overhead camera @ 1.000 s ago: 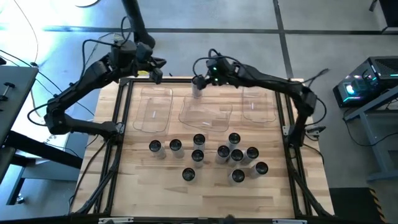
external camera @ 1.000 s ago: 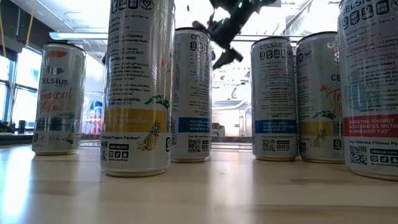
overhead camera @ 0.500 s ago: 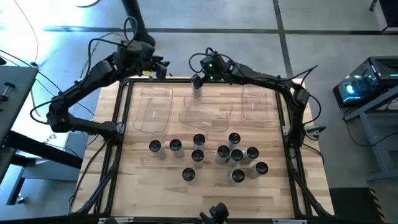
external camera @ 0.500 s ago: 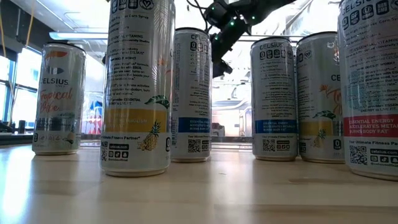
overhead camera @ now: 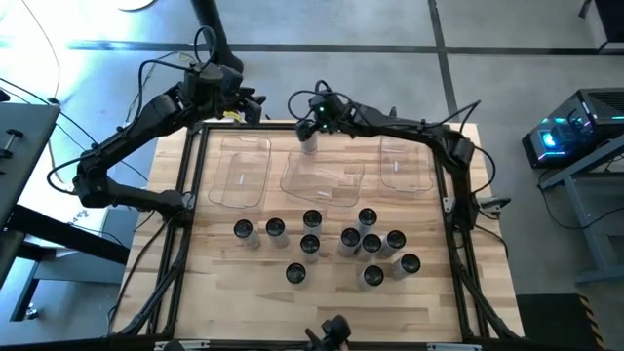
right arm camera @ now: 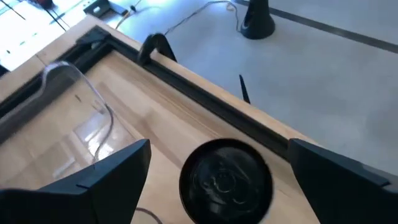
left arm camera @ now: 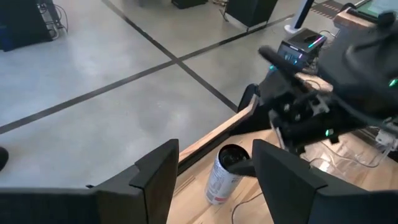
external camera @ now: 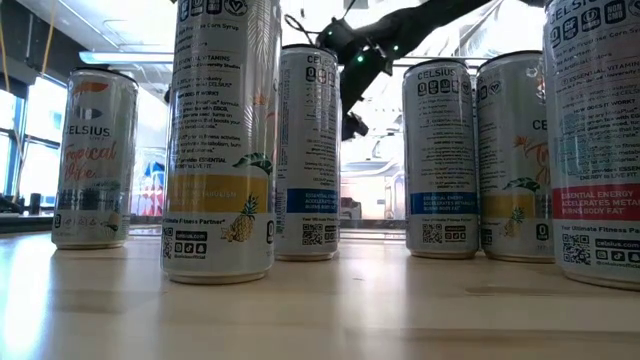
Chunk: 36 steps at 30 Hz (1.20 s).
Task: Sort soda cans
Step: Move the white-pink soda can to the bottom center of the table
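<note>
Eleven soda cans (overhead camera: 371,243) stand upright, clustered on the near half of the table, while a twelfth can (overhead camera: 308,142) stands by the far edge

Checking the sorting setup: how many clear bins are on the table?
3, in a row along the far side: left bin, middle bin and right bin. None looks hidden.

Three clear plastic bins (overhead camera: 243,171) on the wooden table (overhead camera: 322,302).
</note>
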Motion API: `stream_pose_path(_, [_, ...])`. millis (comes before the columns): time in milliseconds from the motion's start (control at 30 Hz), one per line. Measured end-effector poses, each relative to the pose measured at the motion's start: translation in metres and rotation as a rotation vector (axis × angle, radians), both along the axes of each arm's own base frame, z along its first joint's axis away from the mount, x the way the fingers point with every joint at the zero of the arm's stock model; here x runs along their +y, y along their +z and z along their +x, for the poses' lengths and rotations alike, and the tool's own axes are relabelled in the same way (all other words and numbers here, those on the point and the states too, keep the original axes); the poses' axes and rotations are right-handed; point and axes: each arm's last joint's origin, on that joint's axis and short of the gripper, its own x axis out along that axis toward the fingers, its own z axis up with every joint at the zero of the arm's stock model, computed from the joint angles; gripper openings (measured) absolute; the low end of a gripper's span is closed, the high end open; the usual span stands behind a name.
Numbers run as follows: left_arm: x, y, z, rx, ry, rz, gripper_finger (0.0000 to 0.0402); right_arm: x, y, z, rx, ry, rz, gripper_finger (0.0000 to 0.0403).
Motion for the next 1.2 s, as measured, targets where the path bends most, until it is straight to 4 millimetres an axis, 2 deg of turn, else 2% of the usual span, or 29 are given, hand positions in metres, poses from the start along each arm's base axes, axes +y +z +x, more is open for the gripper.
stream_pose_path(267, [0.000,0.000,0.000,0.001,0.000,0.001,0.0200,0.006,-0.006,0.004,0.031,-0.002,-0.018,0.0373])
stream_pose_path(500, [0.000,0.000,0.000,0.001,0.000,0.000,0.0200,0.012,-0.029,0.012,0.110,0.021,0.010,0.0373])
stream_pose_path(733, [0.000,0.000,0.000,0.002,0.002,0.001,0.0200,0.015,-0.028,0.013,0.129,-0.031,-0.038,0.0373])
stream_pose_path(1200, [0.000,0.000,0.000,0.004,0.003,0.001,0.0200,0.015,-0.032,0.008,0.164,-0.077,0.014,0.0373])
